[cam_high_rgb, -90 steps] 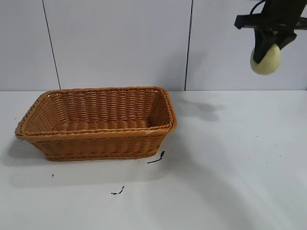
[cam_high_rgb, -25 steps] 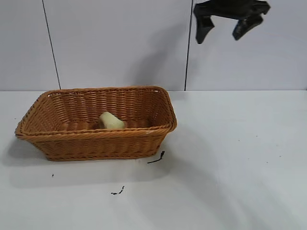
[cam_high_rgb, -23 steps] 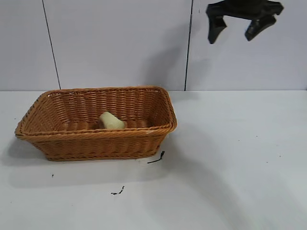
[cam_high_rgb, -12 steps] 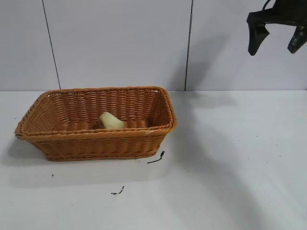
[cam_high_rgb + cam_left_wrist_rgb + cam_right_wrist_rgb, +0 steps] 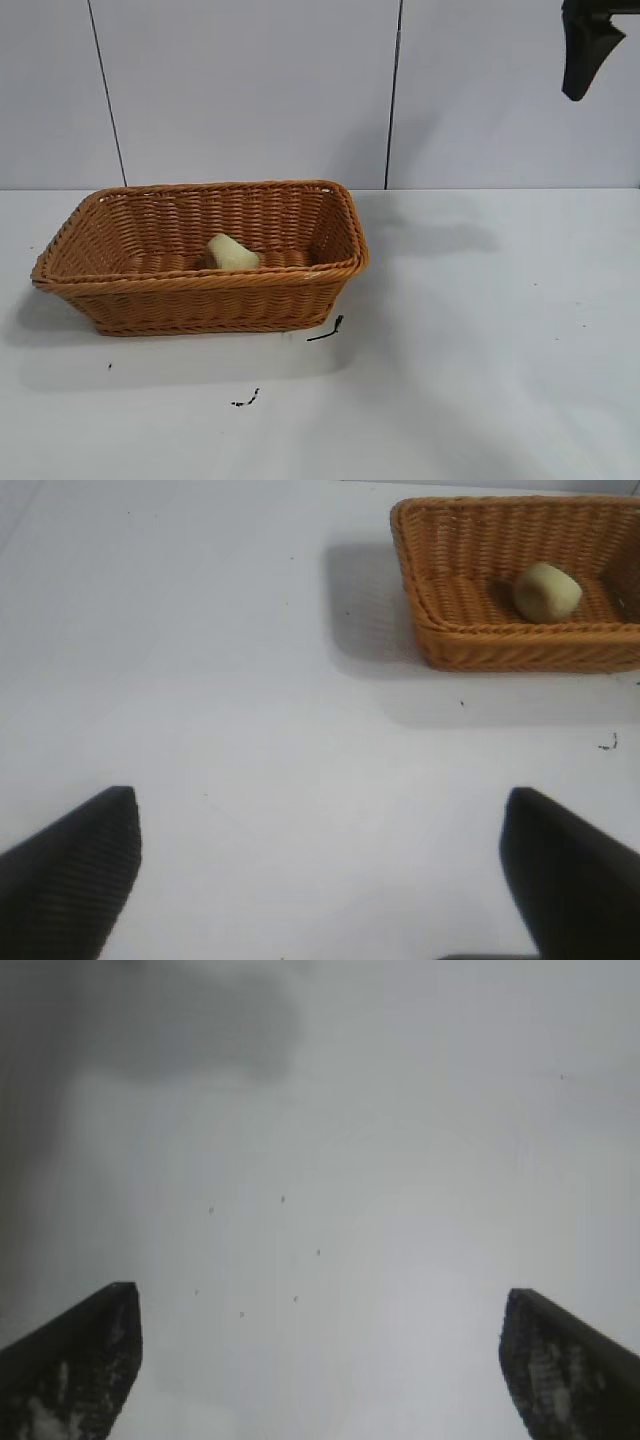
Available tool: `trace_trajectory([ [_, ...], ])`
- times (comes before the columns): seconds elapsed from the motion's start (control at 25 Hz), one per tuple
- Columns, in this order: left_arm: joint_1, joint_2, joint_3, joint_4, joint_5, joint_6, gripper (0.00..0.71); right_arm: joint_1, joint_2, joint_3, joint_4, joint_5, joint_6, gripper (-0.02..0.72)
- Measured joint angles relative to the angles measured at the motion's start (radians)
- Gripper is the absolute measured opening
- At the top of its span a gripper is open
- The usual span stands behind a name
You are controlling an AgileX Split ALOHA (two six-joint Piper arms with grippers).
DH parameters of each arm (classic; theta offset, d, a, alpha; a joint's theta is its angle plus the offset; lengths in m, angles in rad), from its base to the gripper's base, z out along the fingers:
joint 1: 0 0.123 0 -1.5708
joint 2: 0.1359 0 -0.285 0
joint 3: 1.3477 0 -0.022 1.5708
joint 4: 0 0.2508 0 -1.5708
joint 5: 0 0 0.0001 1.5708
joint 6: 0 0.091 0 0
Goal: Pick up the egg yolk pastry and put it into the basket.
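Egg yolk pastry [image 5: 233,252] lies inside the basket [image 5: 200,296], on its woven floor near the middle, tipped on its side. That basket sits on the white table [image 5: 480,350], with 2 small dark scraps [image 5: 326,329] on the tabletop just beside its front corner. High above the table's right end, the right gripper [image 5: 320,1360] hangs spread and empty. Well apart from the basket, the left gripper [image 5: 320,870] is spread too, holding nothing.

Lab-like bench: white table [image 5: 480,350], grey panel wall [image 5: 250,90].
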Motion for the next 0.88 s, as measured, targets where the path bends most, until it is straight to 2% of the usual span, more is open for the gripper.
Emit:
trace_trajectory([
  [0.56, 0.000, 0.000, 0.000, 0.000, 0.000, 0.000, 0.696, 0.000, -0.765, 0.762, 0.009, -0.004, -0.011, 0.673],
  [0.88, 0.000, 0.000, 0.000, 0.000, 0.000, 0.000, 0.696, 0.000, -1.168, 1.152, 0.016, -0.178, -0.010, 0.673],
])
